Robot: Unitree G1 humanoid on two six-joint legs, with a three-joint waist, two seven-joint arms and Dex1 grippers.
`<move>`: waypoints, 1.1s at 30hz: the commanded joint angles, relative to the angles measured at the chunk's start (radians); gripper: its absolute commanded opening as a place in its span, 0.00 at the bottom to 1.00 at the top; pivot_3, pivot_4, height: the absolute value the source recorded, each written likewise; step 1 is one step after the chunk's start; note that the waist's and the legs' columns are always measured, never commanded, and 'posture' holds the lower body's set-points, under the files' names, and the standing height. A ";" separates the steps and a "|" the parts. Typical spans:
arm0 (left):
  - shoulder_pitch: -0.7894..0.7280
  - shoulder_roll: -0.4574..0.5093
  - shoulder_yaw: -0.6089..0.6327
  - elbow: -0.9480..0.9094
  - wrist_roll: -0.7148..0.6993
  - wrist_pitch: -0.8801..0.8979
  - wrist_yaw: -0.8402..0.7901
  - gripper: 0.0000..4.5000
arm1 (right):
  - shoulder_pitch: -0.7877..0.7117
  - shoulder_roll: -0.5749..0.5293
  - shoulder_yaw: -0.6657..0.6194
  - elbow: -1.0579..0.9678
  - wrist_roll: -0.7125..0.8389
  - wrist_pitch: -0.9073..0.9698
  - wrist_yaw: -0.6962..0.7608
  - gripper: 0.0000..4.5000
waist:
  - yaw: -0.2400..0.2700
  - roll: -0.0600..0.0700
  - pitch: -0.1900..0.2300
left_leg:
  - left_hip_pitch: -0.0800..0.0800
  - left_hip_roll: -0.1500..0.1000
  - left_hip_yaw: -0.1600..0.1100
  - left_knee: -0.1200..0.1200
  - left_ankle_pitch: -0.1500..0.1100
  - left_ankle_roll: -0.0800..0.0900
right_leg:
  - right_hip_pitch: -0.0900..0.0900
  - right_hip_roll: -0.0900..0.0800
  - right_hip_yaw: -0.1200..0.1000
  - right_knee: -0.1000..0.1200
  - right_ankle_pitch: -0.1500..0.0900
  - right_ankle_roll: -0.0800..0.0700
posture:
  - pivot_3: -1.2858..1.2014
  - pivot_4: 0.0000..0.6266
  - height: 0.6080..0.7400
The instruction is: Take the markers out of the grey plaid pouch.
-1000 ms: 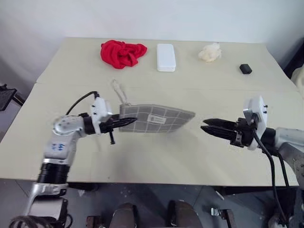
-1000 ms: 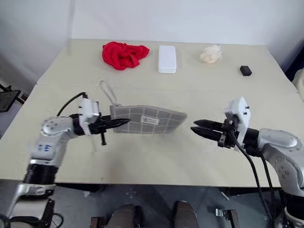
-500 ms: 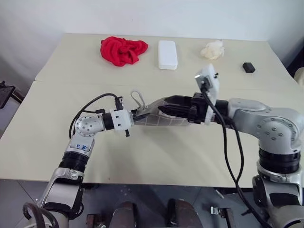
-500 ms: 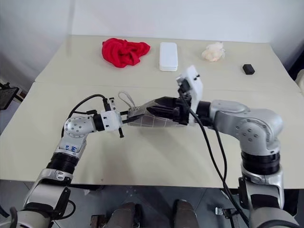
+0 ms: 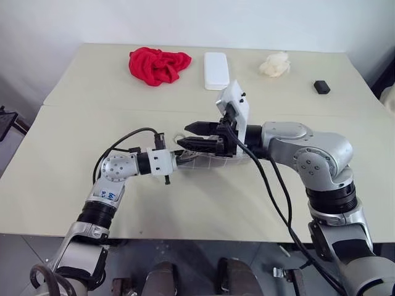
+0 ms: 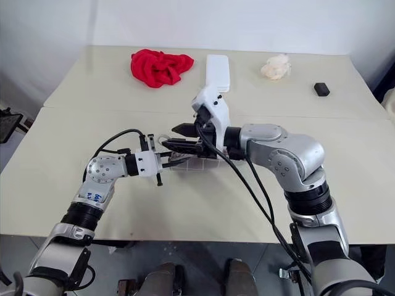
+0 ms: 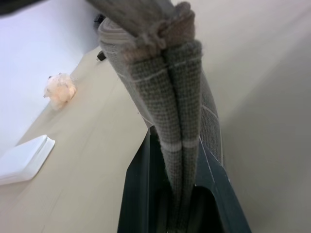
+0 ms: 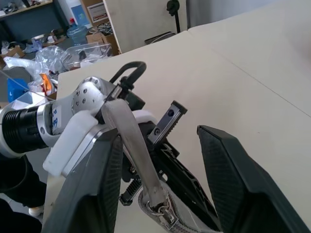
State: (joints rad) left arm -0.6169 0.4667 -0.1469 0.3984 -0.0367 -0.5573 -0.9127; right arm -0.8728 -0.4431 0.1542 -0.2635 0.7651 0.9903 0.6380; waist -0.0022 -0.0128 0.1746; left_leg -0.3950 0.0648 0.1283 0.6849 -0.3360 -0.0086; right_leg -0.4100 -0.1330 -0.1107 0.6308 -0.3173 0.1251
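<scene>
Grey plaid pouch (image 5: 213,161) apparently lies crosswise, level.

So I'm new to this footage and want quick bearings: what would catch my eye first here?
The two arms meeting mid-table: the left gripper is shut on one end of the grey plaid pouch, held above the table. The right gripper reaches across with jaws open around the pouch's strap end. Along the far edge lie a red cloth, a white case and a small black block.

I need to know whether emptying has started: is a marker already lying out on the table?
No: the table carries a red cloth, a white case, a pale wad and a small black block, no marker.
</scene>
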 commanded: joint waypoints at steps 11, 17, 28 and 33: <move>0.042 0.019 0.007 -0.100 -0.078 0.075 -0.039 0.00 | 0.046 0.019 -0.048 0.004 -0.115 -0.167 0.042 0.02 | -0.002 0.000 0.000 | 0.000 0.000 0.000 0.000 0.000 0.000 | 0.000 0.000 0.000 0.000 0.000 0.000 | 0.52 0.24 1.00; 0.083 0.033 0.020 -0.171 -0.161 0.171 -0.084 0.00 | 0.078 0.046 -0.155 0.022 -0.115 -0.199 -0.032 0.02 | -0.002 0.000 0.000 | 0.000 0.000 0.000 0.000 0.000 0.000 | 0.000 0.000 0.000 0.000 0.000 0.000 | 0.52 0.24 1.00; 0.160 0.074 0.089 -0.297 -0.280 0.379 -0.080 0.00 | 0.118 -0.003 -0.315 0.057 -0.101 -0.194 -0.123 0.02 | -0.002 0.000 0.000 | 0.001 0.000 0.000 0.000 0.000 -0.001 | 0.000 0.001 0.000 0.001 0.000 0.000 | 0.52 0.24 1.00; 0.172 0.080 0.143 -0.327 -0.343 0.502 -0.060 0.00 | 0.171 -0.031 -0.389 0.045 -0.082 -0.192 -0.148 0.02 | 0.001 0.000 0.000 | 0.000 0.000 0.000 0.000 0.000 -0.001 | 0.000 0.000 0.000 0.001 0.000 0.000 | 0.52 0.24 1.00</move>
State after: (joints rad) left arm -0.4526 0.5317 -0.0356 0.1175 -0.3417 -0.0944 -0.9745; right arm -0.7002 -0.4551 -0.1601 -0.1917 0.6726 0.8274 0.5099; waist -0.0013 -0.0128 0.1746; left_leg -0.3946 0.0651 0.1285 0.6846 -0.3357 -0.0092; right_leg -0.4101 -0.1326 -0.1103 0.6313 -0.3174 0.1251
